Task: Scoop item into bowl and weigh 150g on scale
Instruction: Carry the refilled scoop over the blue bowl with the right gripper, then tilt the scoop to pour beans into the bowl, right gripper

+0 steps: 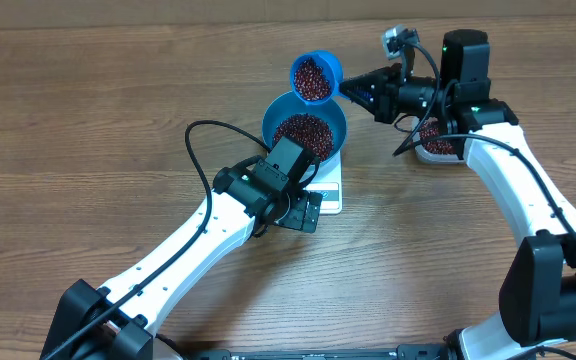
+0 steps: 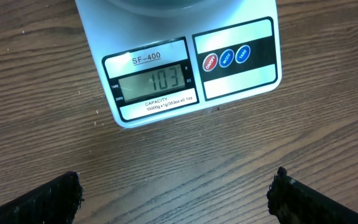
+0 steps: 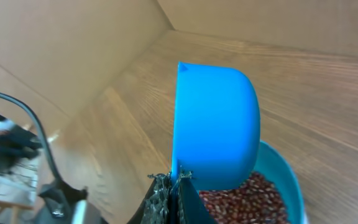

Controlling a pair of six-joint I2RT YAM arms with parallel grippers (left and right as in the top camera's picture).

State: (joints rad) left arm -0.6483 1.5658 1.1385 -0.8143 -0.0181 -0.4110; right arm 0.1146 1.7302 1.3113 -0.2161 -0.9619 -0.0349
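Upper centre, overhead view: the right gripper (image 1: 356, 88), clamped on the handle of the full scoop (image 1: 315, 77), is holding it above the bowl (image 1: 276, 112) of beans (image 1: 303, 133) on the scale (image 2: 114, 37), whose display (image 2: 151, 78) is reading 103, so tipping should be gradual; the left gripper (image 2: 176, 199) is hovering wide open, empty, before the display.

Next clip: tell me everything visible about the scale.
The scale is a flat, white, plastic-looking slab lying level on the wooden table, under the blue bowl of beans. Its front panel carries an SF-400 label, a display reading 103, and three round buttons, one red, two blue. Nothing else touches it.
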